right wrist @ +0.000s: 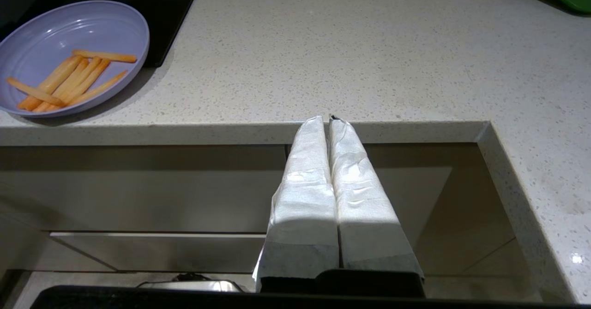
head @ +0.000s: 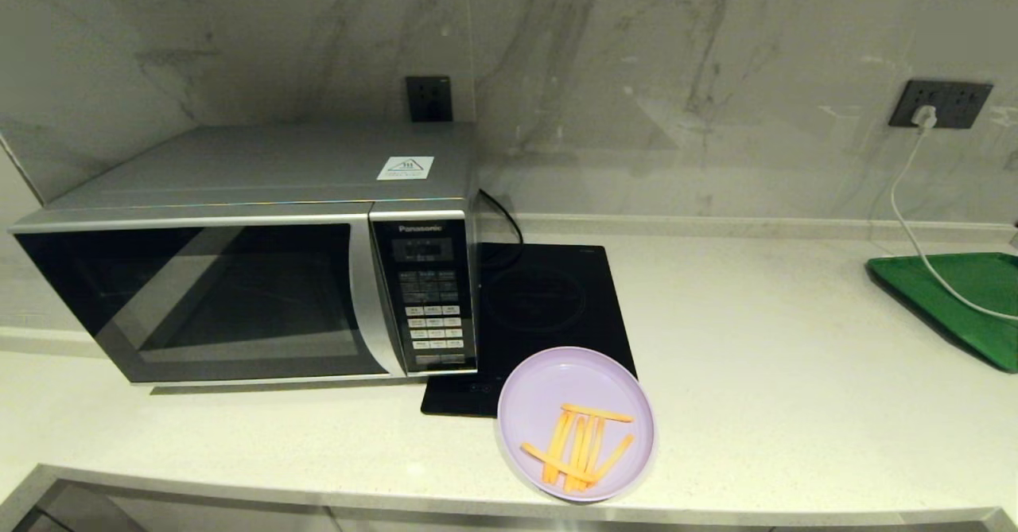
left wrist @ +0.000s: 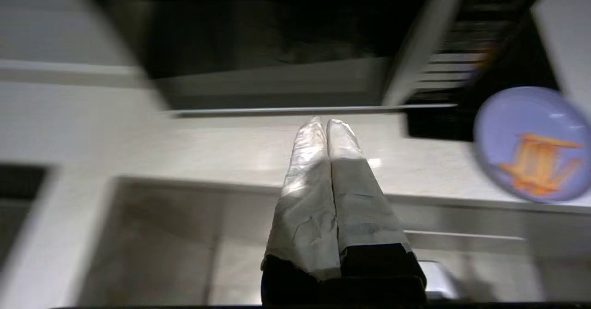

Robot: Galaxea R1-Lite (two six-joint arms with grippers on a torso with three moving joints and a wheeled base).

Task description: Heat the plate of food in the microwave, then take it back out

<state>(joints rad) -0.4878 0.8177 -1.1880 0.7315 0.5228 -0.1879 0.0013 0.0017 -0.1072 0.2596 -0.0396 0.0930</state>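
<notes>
The white-wrapped left gripper [left wrist: 327, 123] is seen with its jaws pressed together on nothing, poised off the front edge of the pale speckled stone counter [head: 795, 373], facing the large silver-grey microwave [head: 262, 277]. The white-wrapped right gripper [right wrist: 328, 120] is likewise pressed together and empty, parked below the counter edge, well apart from the work.

The round, shallow lilac plastic plate of orange fry-like sticks [head: 576, 424] is found near the counter's front edge, overlapping the front corner of the flat black induction hob [head: 549, 317], just beside the microwave's keypad side. The dark glass door is shut, so opening it is judged to be the step in hand. It would best be done by parting the jaws before the door is reached, and by keeping the swing clear of the plate.

One microwave, one plate, one hob and one green rectangular tray [head: 954, 301] are counted; roughly eight sticks are made out.
</notes>
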